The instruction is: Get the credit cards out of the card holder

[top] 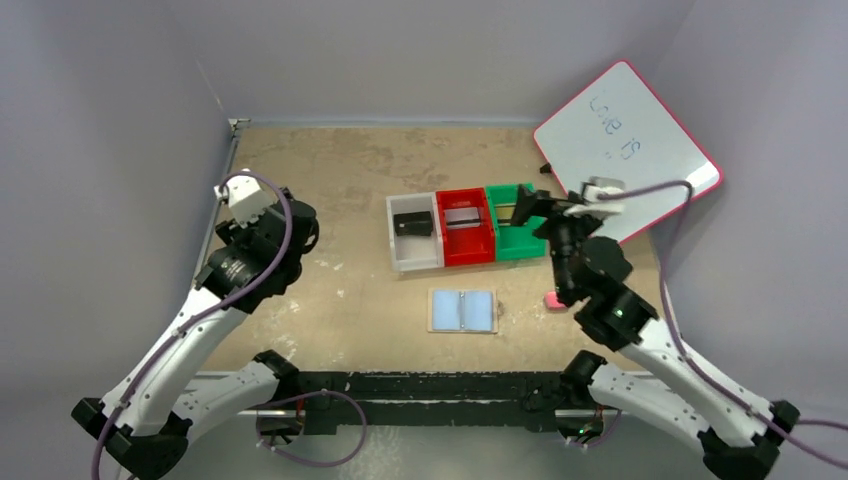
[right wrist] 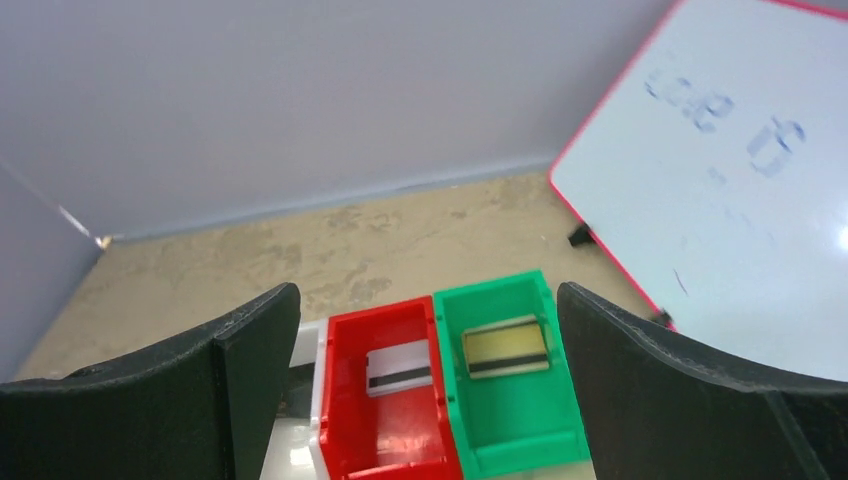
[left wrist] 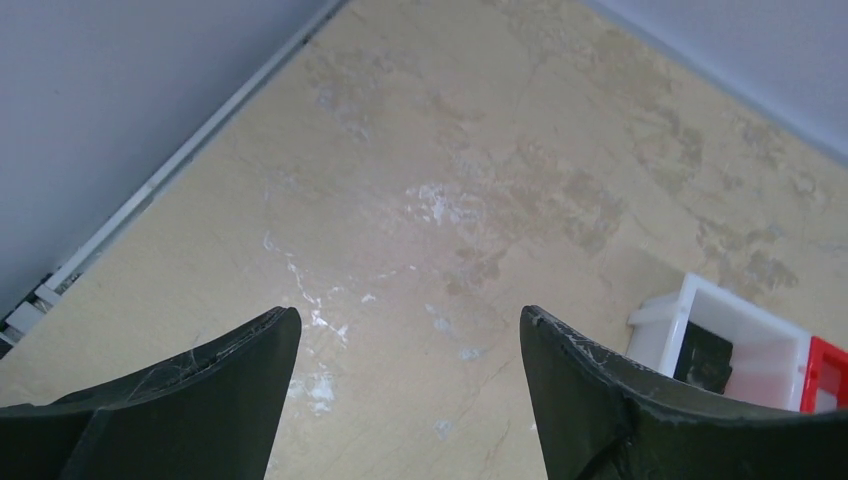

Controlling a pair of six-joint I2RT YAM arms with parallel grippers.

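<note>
Below and ahead of the empty, wide-open right pincer, in the green bin: gold credit card, long axis finger to finger; card holder open on the table, nearer right than the open left pincer.

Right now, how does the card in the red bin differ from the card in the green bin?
Colour: the silver card is pale and silvery-white; the gold card is dull yellow. Place: the silver card lies in the red bin, the gold card in the green bin to its right. Shared: both are flat rectangles of similar size, each with a dark stripe along one long edge, and each lies alone in its bin.
</note>
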